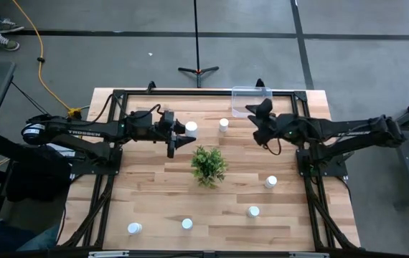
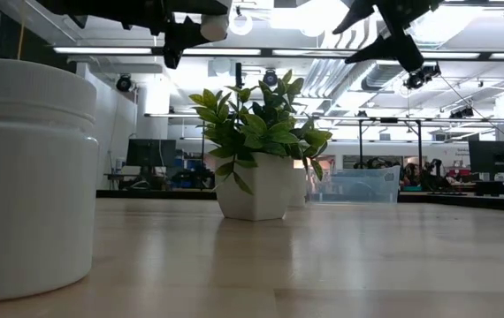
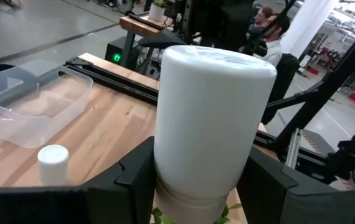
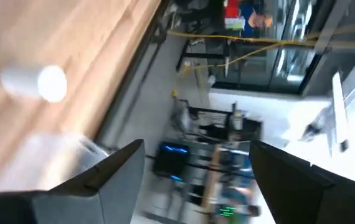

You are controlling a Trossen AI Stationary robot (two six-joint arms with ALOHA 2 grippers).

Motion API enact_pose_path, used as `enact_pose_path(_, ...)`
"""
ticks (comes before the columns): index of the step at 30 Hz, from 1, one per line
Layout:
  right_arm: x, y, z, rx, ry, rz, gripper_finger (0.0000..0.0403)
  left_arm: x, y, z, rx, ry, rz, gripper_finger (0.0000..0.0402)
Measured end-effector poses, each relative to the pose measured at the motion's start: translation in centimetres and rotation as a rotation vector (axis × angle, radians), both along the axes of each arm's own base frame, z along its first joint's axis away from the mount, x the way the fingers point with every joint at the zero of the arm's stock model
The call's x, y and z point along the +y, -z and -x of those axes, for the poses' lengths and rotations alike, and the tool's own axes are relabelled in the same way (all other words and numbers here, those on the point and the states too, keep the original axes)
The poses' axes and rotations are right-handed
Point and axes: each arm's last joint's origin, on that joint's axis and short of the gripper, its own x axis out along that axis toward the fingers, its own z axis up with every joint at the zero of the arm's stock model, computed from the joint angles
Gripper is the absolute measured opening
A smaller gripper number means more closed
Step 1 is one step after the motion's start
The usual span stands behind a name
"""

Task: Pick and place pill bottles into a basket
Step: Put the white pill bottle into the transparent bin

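My left gripper (image 1: 181, 136) is shut on a white pill bottle (image 3: 208, 124) and holds it in the air left of the green plant (image 1: 209, 165). My right gripper (image 1: 256, 115) hangs open and empty just on the near side of the clear basket (image 1: 251, 100) at the far edge. One bottle (image 1: 223, 125) stands on the table between the two grippers. Several more (image 1: 271, 181) stand on the near half. In the low view one bottle (image 2: 26, 177) stands close to the camera. My left gripper pinches the bottle's lower side walls (image 3: 165, 180) between its two fingers (image 3: 134, 177). The fingers come roughly level from the table's left side. The bottle stands about upright in the hold, lifted well clear of the table (image 2: 215, 26).
The potted plant (image 2: 261, 150) stands mid-table between the arms. A black frame (image 1: 190, 92) runs along the table's far edge beside the basket (image 3: 28, 99). A person sits in the room beyond the table.
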Motion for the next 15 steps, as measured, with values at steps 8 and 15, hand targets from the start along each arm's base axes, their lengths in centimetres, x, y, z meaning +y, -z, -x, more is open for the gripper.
enact_pose_path(8, 0.7, 0.1, -0.3, 0.244, -0.138, 0.307, 0.0264, 0.0, 0.0, 0.0, -0.003, 0.010, 0.047, 0.0211)
enact_pose_path(15, 3.9, -1.6, -1.1, 0.040, -0.402, 0.366, 0.0218, -0.1, -0.1, 0.0, -0.011, 0.024, 0.085, 0.0211)
